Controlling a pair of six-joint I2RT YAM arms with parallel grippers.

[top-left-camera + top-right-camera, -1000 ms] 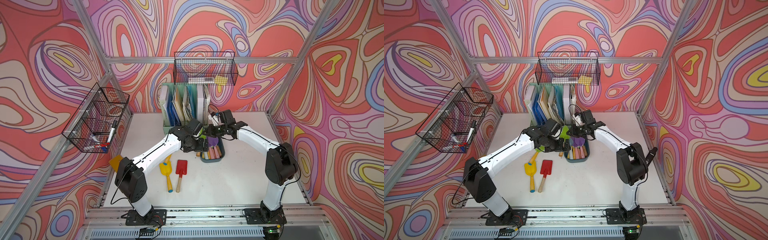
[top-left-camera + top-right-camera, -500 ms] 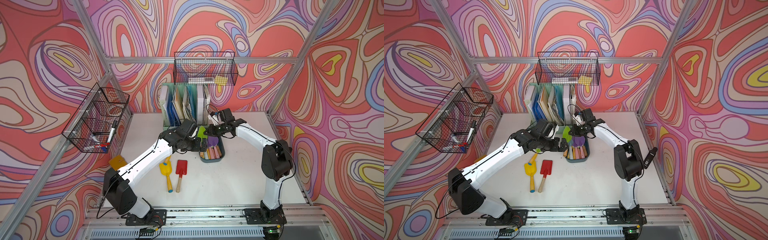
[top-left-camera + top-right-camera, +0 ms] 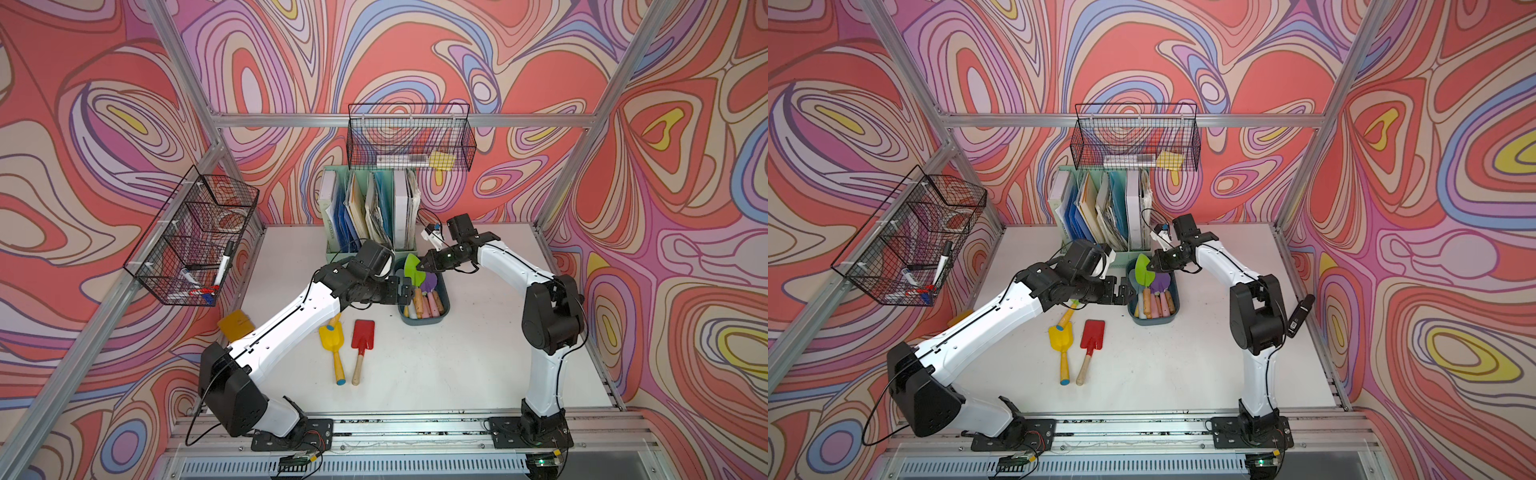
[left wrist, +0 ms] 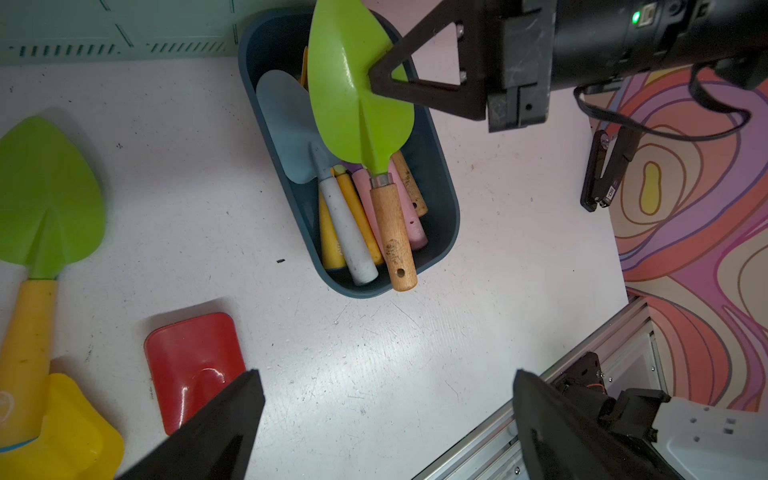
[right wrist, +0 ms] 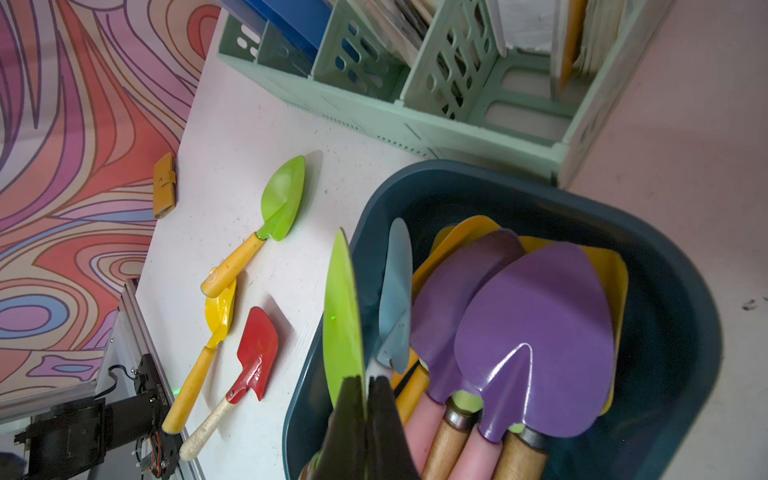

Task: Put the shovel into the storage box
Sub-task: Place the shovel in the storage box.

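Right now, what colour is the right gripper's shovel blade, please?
Lime green blade, clearest in left wrist view.

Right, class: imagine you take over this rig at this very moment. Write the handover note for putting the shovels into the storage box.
Right gripper: shut on the blade of the wooden-handled green shovel. Its handle is above the storage box, its blade tilted up.
Left gripper: open, empty, beside the box.
Done: purple shovels and others lie in the box.
Left: release the held one. The red shovel, yellow shovel and yellow-handled green shovel lie on the table.
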